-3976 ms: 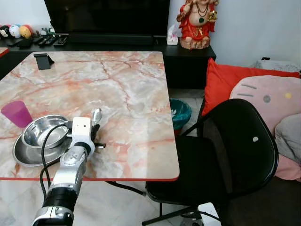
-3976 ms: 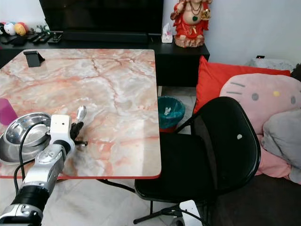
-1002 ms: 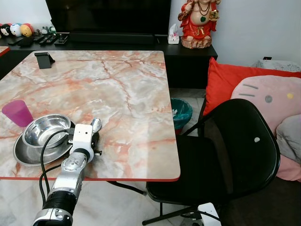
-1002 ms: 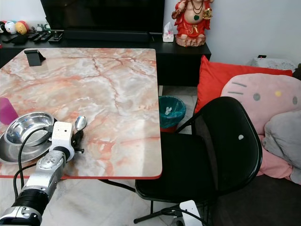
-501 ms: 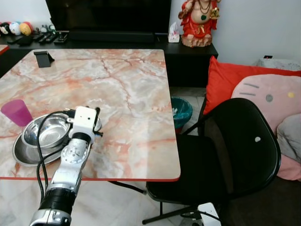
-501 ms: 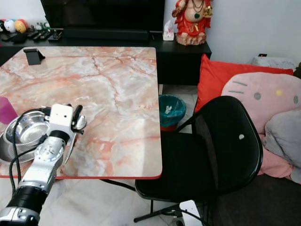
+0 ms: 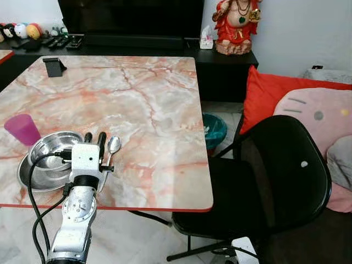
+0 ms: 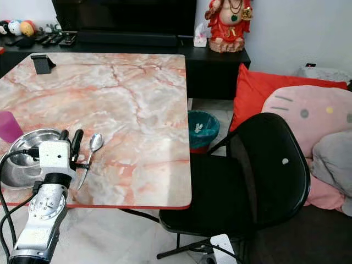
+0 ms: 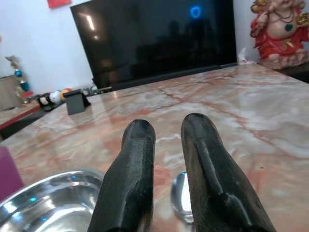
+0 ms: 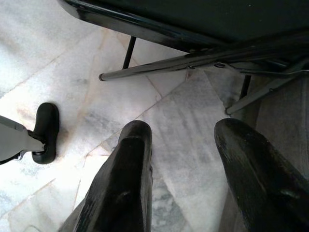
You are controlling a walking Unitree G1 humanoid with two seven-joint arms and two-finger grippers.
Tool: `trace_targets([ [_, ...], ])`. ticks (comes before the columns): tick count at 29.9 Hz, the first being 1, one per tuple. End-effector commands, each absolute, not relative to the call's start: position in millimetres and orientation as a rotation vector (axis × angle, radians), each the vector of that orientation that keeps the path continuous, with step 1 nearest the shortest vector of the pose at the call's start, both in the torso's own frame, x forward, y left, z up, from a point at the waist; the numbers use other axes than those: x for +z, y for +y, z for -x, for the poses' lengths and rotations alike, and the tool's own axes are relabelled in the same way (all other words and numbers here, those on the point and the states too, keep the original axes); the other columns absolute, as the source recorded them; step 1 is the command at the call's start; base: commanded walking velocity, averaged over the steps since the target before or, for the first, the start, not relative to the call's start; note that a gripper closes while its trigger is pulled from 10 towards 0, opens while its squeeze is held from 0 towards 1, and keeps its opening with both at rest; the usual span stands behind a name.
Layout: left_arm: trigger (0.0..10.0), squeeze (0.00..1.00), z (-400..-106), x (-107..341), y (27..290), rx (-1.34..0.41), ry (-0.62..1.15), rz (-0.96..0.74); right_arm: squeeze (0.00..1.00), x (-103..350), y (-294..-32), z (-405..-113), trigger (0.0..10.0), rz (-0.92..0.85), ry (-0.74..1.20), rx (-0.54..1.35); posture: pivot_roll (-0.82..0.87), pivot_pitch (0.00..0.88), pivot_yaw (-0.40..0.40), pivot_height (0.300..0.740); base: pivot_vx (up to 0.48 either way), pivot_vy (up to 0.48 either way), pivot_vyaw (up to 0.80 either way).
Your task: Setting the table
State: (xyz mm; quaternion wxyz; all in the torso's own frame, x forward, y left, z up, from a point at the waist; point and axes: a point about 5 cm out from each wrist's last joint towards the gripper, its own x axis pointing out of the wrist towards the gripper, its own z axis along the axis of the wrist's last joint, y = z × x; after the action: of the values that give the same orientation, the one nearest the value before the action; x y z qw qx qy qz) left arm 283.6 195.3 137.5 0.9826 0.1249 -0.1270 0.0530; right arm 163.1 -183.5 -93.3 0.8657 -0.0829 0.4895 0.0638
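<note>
Left eye view: a marble-patterned table (image 7: 148,99) with a red rim carries, near its front-left corner, a steel bowl (image 7: 52,147) set inside a steel plate (image 7: 33,177); a purple cup (image 7: 22,129) stands just beyond them by the left edge; a spoon (image 7: 111,148) lies on the tabletop just beside the plate, bowl end pointing away from the front edge; the left gripper (image 7: 94,138) sits above the front edge between bowl and spoon, its two black fingers close together and holding nothing; a small black stand (image 7: 53,66) rests near the far-left corner; a black chair (image 7: 264,181) stands off the table's right edge, with a red cushion (image 7: 264,96) and a pink plush pillow (image 7: 319,113) behind it and a teal bin (image 7: 214,129) on the floor.

Right eye view: the same layout; the spoon's handle runs toward the front edge, alongside the wrist housing; a red figurine (image 8: 223,25) stands on the dark cabinet beyond the table's far edge.

Left wrist view: the two fingers (image 9: 135,159) are nearly parallel with a narrow gap, nothing between them; the spoon's bowl shows below that gap, resting on the marble; the steel bowl's rim lies beside one finger; a dark television (image 9: 159,38) fills the background.

Right wrist view: the right gripper (image 10: 183,145) hangs over a pale tiled floor (image 10: 72,72) near the chair's legs, fingers spread apart and empty.
</note>
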Motion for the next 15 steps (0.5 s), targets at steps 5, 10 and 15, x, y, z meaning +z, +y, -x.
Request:
trace_targets([
  [5, 10.0, 0.0, -290, 144, 187, 0.076, -0.271, -0.243, 0.0, -95, -184, -159, 10.0, 0.17, 1.028, 0.122, -0.04, 0.0, 0.0, 0.74, 0.0, 0.298, 0.0],
  [10, 10.0, 0.0, -289, 147, 186, 0.078, -0.282, -0.238, 0.0, -95, -184, -159, 10.0, 0.172, 1.027, 0.121, -0.04, 0.0, 0.003, 0.74, 0.0, 0.299, 0.0],
  [15, 10.0, 0.0, -287, 155, 188, 0.087, -0.315, -0.245, 0.0, -95, -184, -159, 10.0, 0.175, 1.026, 0.122, -0.04, 0.0, 0.003, 0.74, 0.0, 0.347, 0.0],
])
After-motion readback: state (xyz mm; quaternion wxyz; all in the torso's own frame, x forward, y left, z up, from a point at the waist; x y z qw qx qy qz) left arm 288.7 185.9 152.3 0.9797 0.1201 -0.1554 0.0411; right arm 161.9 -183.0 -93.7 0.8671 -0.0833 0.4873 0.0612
